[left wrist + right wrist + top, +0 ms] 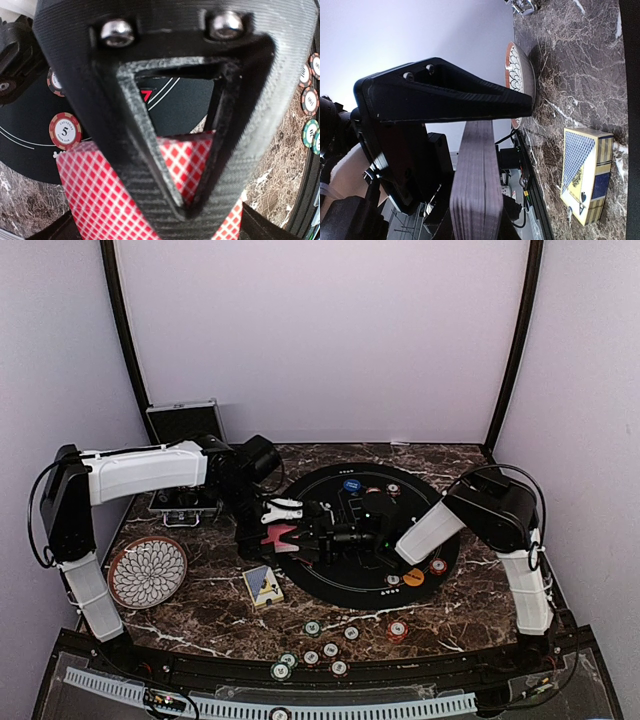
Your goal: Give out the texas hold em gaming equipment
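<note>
A stack of red-backed playing cards (278, 537) hangs over the left edge of the round black mat (340, 585). My right gripper (303, 536) is shut on it; in the right wrist view the stack's edge (477, 190) stands between the jaws. My left gripper (279, 521) meets the stack from the left and is open. One of its black fingers (165, 45) hovers over the red checked card back (100, 200). A blue disc (351, 485), an orange disc (413, 577) and a few chips (437, 566) lie on the mat. Several poker chips (330, 649) lie near the front edge.
A blue and yellow card box (263, 585) lies on the marble just left of the mat. The patterned round plate (147, 571) sits at the front left. A silver case (185, 420) stands open at the back left. Walls enclose the table.
</note>
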Motion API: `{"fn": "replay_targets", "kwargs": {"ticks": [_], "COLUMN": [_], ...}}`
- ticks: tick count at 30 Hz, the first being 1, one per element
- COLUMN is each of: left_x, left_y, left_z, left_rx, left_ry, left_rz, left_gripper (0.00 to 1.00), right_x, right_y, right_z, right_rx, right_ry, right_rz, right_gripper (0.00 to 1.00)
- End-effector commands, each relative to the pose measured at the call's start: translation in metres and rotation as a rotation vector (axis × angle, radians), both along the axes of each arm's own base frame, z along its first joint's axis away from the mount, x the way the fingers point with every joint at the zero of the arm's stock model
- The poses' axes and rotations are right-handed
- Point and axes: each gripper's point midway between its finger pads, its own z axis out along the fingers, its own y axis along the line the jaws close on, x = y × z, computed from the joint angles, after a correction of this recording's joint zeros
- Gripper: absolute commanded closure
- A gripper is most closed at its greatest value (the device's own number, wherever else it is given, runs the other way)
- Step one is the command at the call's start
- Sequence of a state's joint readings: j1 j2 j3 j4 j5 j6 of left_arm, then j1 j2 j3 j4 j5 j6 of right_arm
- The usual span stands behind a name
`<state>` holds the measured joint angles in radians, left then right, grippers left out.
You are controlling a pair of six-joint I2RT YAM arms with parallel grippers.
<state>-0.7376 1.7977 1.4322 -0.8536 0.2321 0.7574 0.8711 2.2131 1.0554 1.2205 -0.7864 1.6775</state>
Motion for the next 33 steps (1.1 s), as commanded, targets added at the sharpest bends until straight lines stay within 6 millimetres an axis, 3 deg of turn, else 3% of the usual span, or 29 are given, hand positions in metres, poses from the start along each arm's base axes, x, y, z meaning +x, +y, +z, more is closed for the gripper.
{"fn": "replay_targets", "kwargs": {"ticks": [1,8,15,19,28,33], "left_x": [0.000,0.006,0.011,0.012,0.008,0.009], "left_y": [0.000,-0.005,-0.002,0.001,0.008,0.012], "left_z": [0.014,0.026,0.027,0.026,0.017,0.010], "left_rx": [-0.031,-0.052,-0.034,-0.021,0.014,0.040], "left_ry": [-0.030,-0.052,-0.085,-0.090,-0.078,-0.074], "left_rz": [-0.019,-0.009,0.001,0.005,0.010,0.019], "left_gripper": [0.07,0.24,0.44,0.50,0.61,0.62], "right_x": [-0.003,-0.001,0.001,0.003,0.010,0.013], "right_y": [-0.003,-0.001,-0.001,0.000,0.004,0.007], "right_z": [0.039,0.026,0.013,0.008,0.012,0.020], "right_rx": [0.098,0.064,0.012,-0.013,-0.043,-0.026], "right_ry": [-0.086,-0.069,-0.065,-0.074,-0.107,-0.124], "right_rz": [0.007,0.003,-0.010,-0.015,-0.036,-0.037], "right_gripper": [1.00,1.00,1.00,1.00,0.57,0.48]}}
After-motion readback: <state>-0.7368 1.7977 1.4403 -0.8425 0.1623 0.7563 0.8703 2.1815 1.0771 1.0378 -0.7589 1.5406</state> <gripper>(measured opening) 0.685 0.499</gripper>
